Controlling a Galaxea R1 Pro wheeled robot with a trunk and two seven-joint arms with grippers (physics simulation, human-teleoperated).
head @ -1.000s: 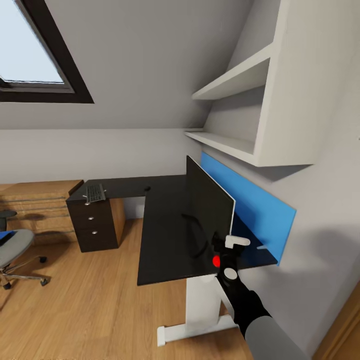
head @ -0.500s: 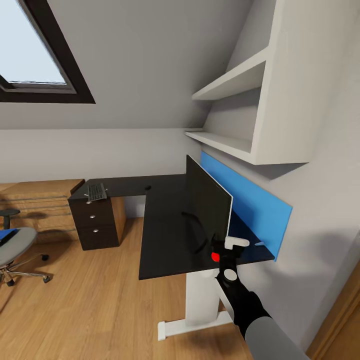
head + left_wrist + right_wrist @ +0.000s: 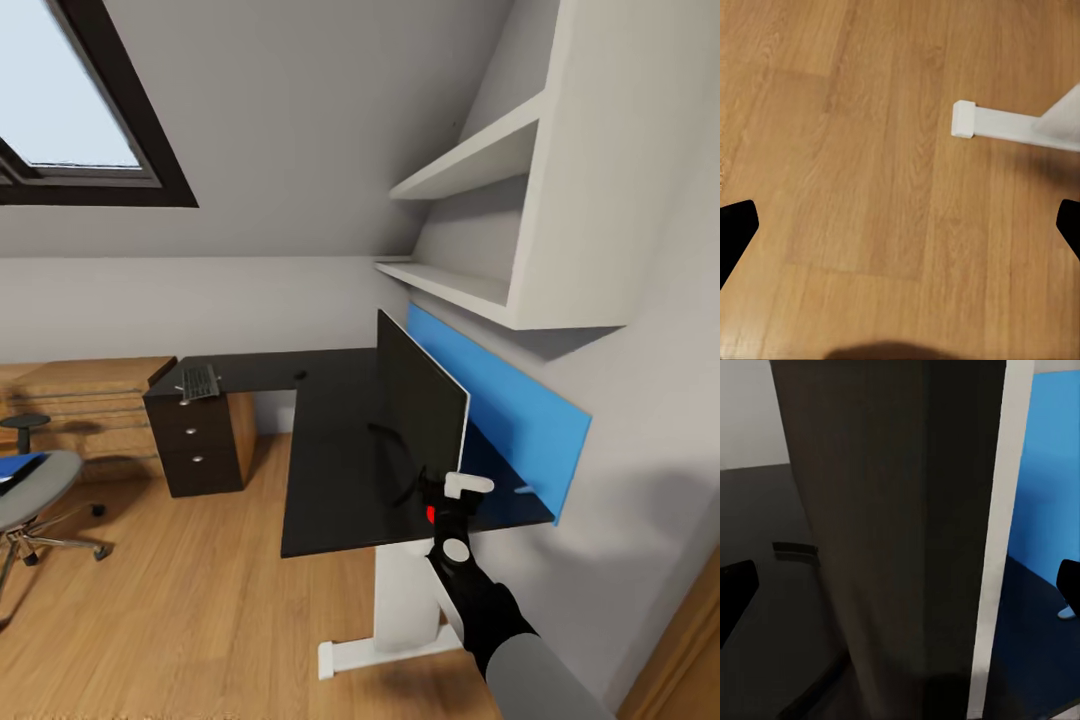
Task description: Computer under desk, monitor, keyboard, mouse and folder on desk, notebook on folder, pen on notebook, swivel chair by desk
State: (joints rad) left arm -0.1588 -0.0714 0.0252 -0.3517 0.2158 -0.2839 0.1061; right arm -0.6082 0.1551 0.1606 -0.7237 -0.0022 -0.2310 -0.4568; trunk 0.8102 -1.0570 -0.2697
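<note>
The black L-shaped desk fills the middle of the head view. On it stands the monitor, seen edge-on. My right gripper is at its near edge; the right wrist view has the monitor between the wide-apart fingers of the open right gripper. The keyboard lies on the far end over the drawers, the mouse near the corner. At far left the swivel chair carries the blue folder. My left gripper hangs open over the floor. Computer, notebook and pen are out of view.
A blue wall panel runs behind the monitor, with white shelves above. A light-wood drawer chest stands beyond the chair. The desk's white foot rests on wood floor. Something small and pale lies behind the monitor.
The whole picture has slid slightly right, so the camera moved. My right gripper stays at the monitor's near edge, a touch higher in the picture.
</note>
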